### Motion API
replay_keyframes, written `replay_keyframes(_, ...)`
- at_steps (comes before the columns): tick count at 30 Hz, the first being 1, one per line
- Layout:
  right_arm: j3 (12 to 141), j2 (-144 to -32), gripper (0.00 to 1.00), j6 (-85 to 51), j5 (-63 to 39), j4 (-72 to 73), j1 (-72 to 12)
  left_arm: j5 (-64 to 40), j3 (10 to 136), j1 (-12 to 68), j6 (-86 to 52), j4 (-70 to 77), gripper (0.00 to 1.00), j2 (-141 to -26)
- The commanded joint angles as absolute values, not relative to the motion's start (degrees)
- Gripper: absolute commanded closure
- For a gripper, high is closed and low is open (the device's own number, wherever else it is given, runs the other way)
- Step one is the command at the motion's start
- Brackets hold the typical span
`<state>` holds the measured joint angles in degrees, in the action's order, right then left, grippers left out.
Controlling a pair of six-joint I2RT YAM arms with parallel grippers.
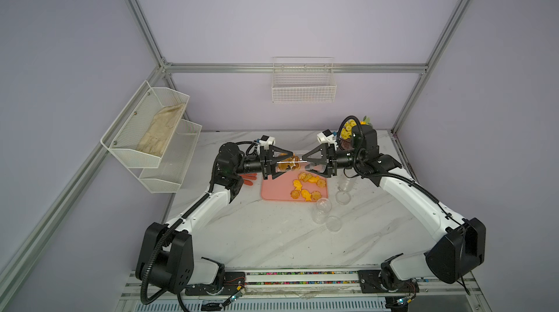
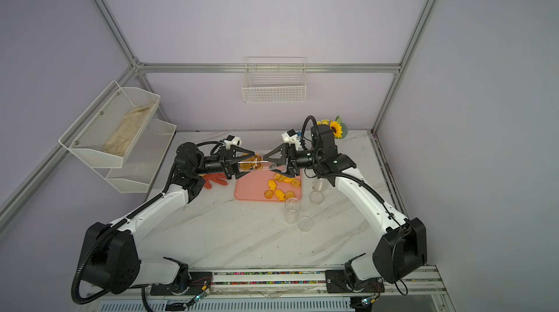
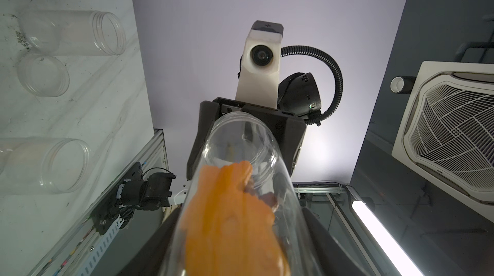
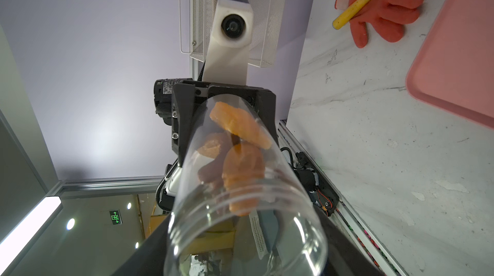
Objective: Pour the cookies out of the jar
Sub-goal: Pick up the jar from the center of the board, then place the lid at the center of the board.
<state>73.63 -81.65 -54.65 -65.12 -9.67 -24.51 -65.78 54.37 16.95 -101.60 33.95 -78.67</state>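
Clear jar [image 4: 240, 231] hard up against right wrist lens, open mouth foremost, several cookies [image 4: 242, 130] heaped toward closed end. Dark fingers [image 4: 153, 258] of right gripper [image 1: 307, 163] flanking mouth end; pressing or merely alongside, cannot tell. Left gripper [image 1: 290, 162] closed firmly on base end. Jar lying level in air between both, above far edge of pink tray [image 1: 273, 192]. More cookies, seven or so, scattered on tray's right half, well clear of jar. Tray flat on marble bench [image 1: 272, 235], midway along far edge. Just off tray's right side: two empty jars [image 1: 322, 210] standing mouth up, a clear lid [image 1: 333, 223] flat beside each. Off tray's left side, under left arm: orange glove [image 4: 387, 12], blue-headed, yellow-handled fork [image 4: 358, 4] laid across it. Sunflowers [image 2: 335, 128] at far right corner of bench, behind right arm.
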Motion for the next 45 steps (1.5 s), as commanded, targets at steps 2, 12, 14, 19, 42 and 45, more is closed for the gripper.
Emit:
replay_keyframes(2,71.37,-80.55,0.27,-54.73,-63.98,-14.41,-22.17,-65.22,53.66,15.73,-102.3,43.09,0.38,-76.38)
replay_keyframes(12,67.06,-75.29,0.27,-54.68,-66.12,-16.21,-19.16,-64.57,53.96,12.69,-101.82,41.83,0.38,-74.81)
replay_keyframes(14,66.76,-75.17,0.27,-53.38,-65.59,-18.08,-19.18,-63.93,54.01,11.9,-101.89,41.49,0.38,-74.38)
replay_keyframes(19,66.93,-77.1,0.28,-46.52,-64.77,-24.44,-19.54,-62.43,54.57,10.92,-101.95,40.95,0.38,-73.78)
replay_keyframes(42,85.51,-105.97,0.3,-19.68,-38.46,-54.27,-40.82,-59.34,52.92,6.88,-104.24,41.21,0.38,-68.7)
replay_keyframes(45,87.94,-110.26,0.32,-17.72,-34.18,-58.32,-42.42,-59.24,52.48,6.59,-104.44,41.43,0.38,-68.38)
